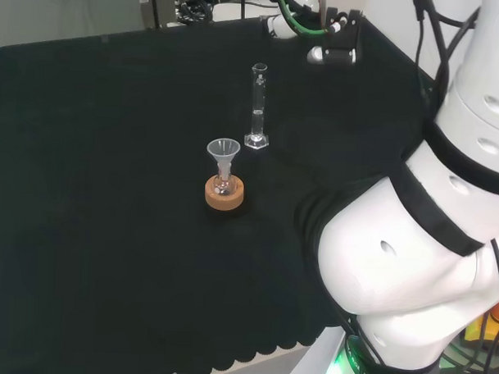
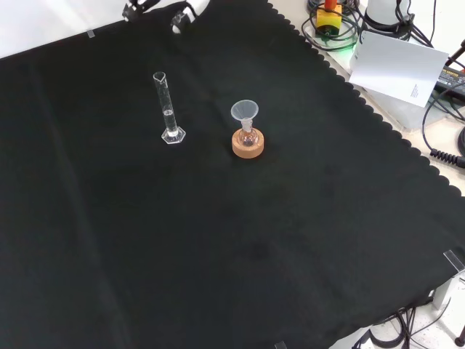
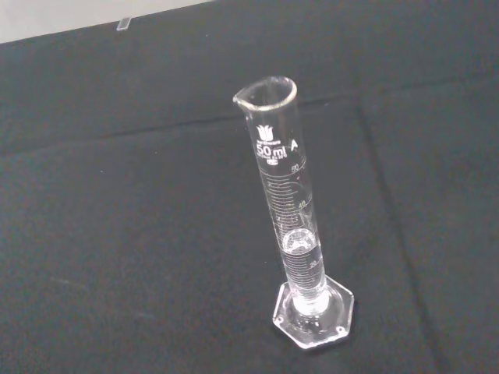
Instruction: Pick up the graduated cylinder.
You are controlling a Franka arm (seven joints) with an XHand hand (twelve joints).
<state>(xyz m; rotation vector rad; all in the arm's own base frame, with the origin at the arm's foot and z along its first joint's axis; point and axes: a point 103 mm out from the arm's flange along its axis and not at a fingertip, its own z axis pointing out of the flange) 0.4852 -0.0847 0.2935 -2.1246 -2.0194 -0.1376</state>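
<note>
One black cloth (image 2: 218, 276), scalloped edge.

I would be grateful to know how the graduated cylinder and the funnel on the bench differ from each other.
The graduated cylinder is a tall, narrow tube; the funnel is short and flares wide at its top. The cylinder stands straight on the cloth on its own hexagonal foot; the funnel sits in a small flask on a cork ring. Both are clear and upright.
</note>
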